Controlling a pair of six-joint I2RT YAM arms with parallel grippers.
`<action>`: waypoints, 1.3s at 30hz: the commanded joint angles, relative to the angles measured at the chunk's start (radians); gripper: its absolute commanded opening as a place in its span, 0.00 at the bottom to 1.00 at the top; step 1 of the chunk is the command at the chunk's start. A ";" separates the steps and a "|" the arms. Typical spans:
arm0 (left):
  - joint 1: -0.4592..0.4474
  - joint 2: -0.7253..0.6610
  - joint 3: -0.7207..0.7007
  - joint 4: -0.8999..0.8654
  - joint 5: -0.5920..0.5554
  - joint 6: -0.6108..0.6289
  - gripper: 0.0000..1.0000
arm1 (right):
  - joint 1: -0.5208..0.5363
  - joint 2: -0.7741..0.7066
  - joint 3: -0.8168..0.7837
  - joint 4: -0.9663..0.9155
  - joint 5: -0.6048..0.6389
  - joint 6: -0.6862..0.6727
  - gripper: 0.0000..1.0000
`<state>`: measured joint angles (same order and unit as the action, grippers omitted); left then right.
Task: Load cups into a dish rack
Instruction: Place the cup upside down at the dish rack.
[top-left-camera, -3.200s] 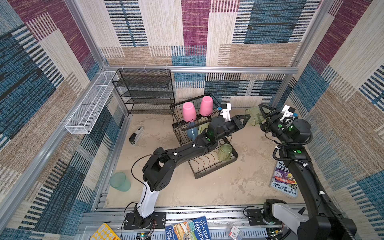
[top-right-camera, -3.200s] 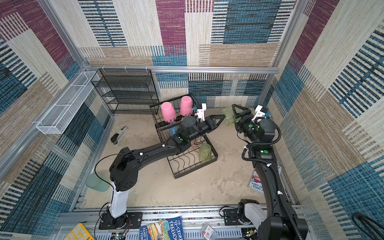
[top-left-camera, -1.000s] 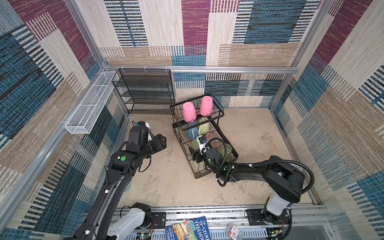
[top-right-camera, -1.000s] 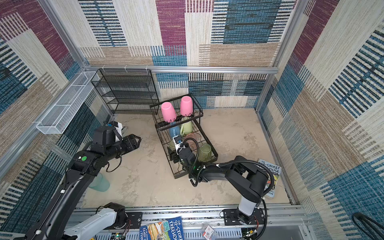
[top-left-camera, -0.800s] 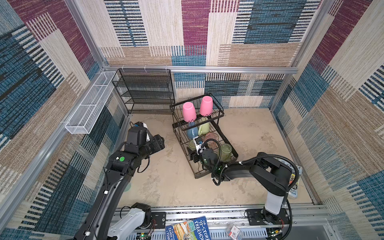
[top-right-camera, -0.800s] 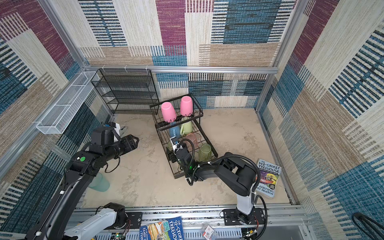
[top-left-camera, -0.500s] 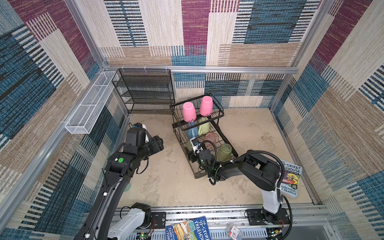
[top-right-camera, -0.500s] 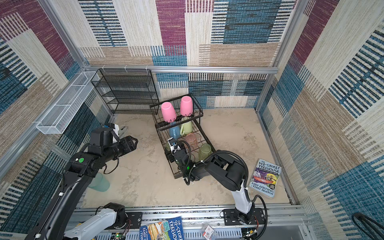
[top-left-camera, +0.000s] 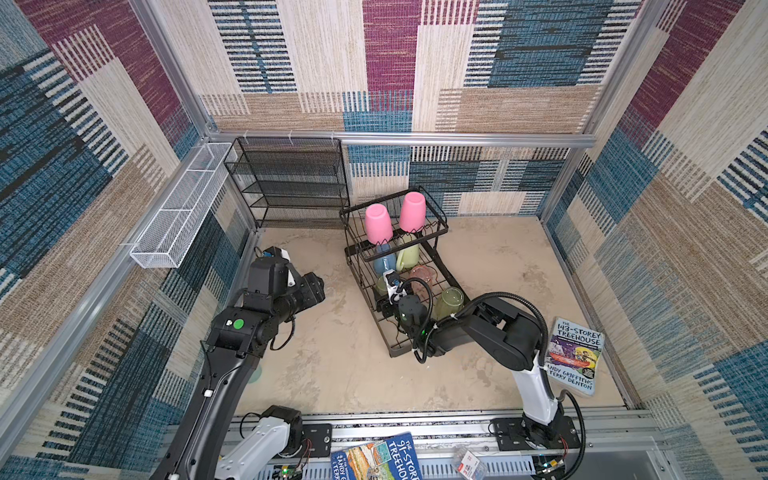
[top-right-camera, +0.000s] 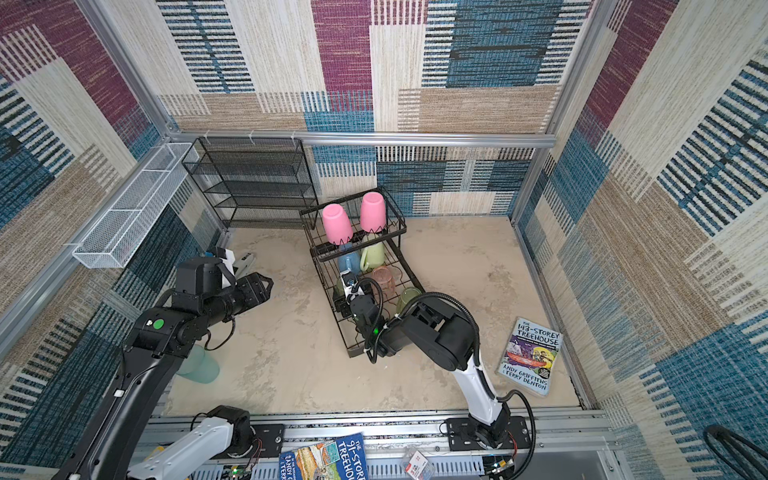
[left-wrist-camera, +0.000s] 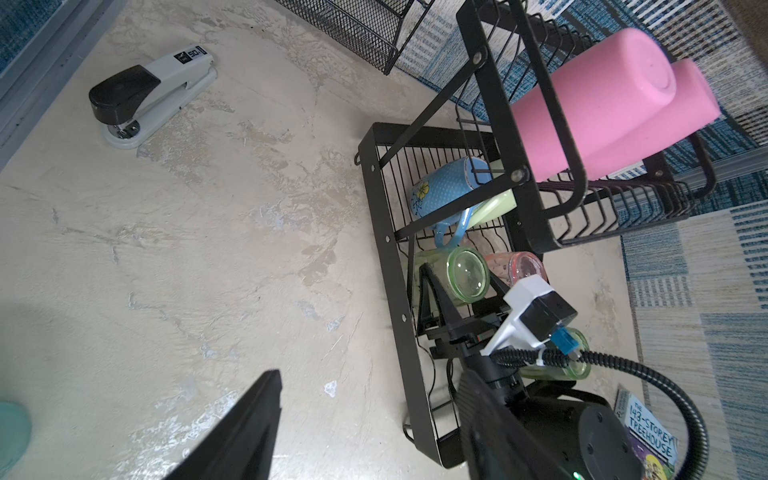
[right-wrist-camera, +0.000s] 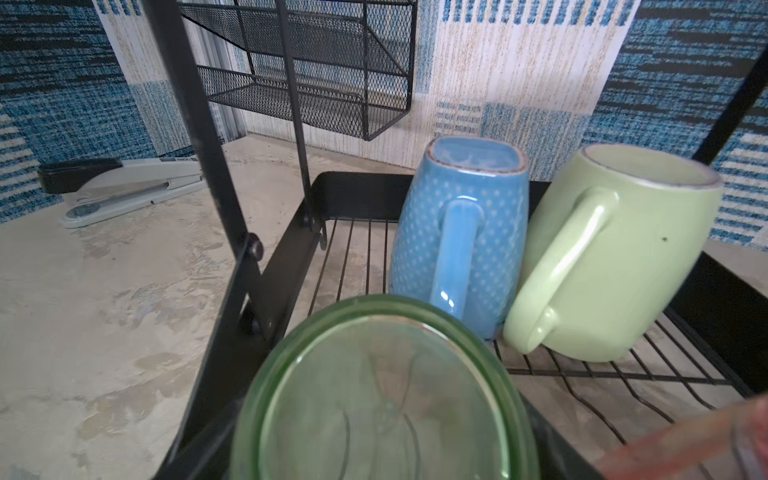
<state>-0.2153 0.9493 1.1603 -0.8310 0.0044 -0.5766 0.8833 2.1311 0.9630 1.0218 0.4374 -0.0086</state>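
The dish rack holds two pink tumblers, two mugs, two clear-green tumblers and one clear-pink tumbler; the left hand is spread, but whether the right hand pinches I cannot tell.

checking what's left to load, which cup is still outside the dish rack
The teal tumbler, alone on the bare table; the other seven cups all sit inside the dish rack.

stapler, book, mesh shelf, white basket
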 joint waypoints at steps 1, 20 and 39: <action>0.004 -0.002 0.001 -0.027 -0.017 0.012 0.71 | -0.001 0.019 0.014 0.046 -0.008 -0.018 0.82; 0.009 -0.019 -0.025 -0.060 -0.041 0.000 0.71 | 0.001 -0.100 -0.073 0.103 -0.038 -0.048 1.00; 0.028 0.058 -0.099 -0.263 -0.353 0.005 0.65 | 0.110 -0.469 -0.261 0.032 -0.051 -0.060 0.98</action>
<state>-0.1963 0.9920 1.0508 -1.0321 -0.2543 -0.5800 0.9833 1.7039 0.7151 1.0927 0.3931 -0.0902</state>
